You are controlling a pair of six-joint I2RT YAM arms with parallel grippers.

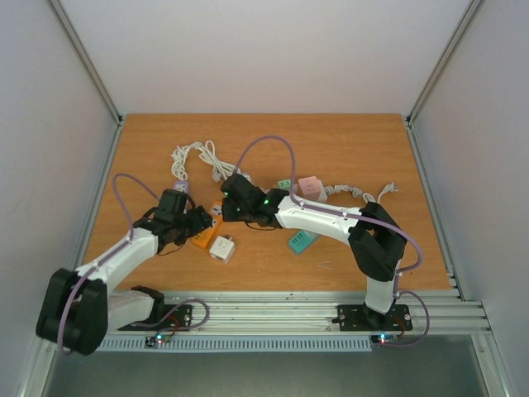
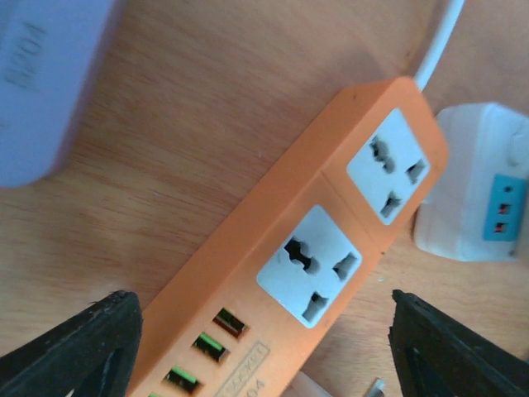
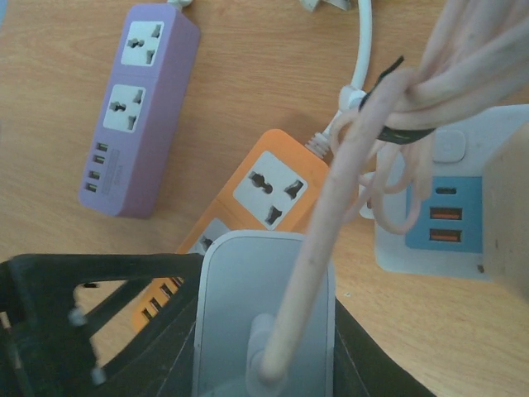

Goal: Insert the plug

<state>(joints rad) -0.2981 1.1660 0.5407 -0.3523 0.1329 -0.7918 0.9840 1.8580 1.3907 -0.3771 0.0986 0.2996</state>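
An orange power strip [image 2: 248, 273] with two white sockets and a row of USB ports lies on the wooden table. My left gripper [image 2: 264, 356] is open, with one finger on each side of the strip's USB end; bare wood shows between the right finger [image 2: 463, 347] and the strip. My right gripper [image 3: 264, 347] is shut on a white plug [image 3: 264, 289], whose pale cord [image 3: 347, 182] runs up out of it. The plug hangs just above the orange strip [image 3: 273, 186], beside its cord-end socket. From above, the two grippers [image 1: 198, 222] [image 1: 234, 207] meet at the orange strip [image 1: 202, 237].
A purple power strip [image 3: 136, 107] lies to the left of the orange one. A white cube adapter [image 3: 438, 207] with a blue face sits to its right. From above, a teal strip [image 1: 302, 241], a pink strip [image 1: 310, 188] and coiled white cable [image 1: 198, 157] lie nearby.
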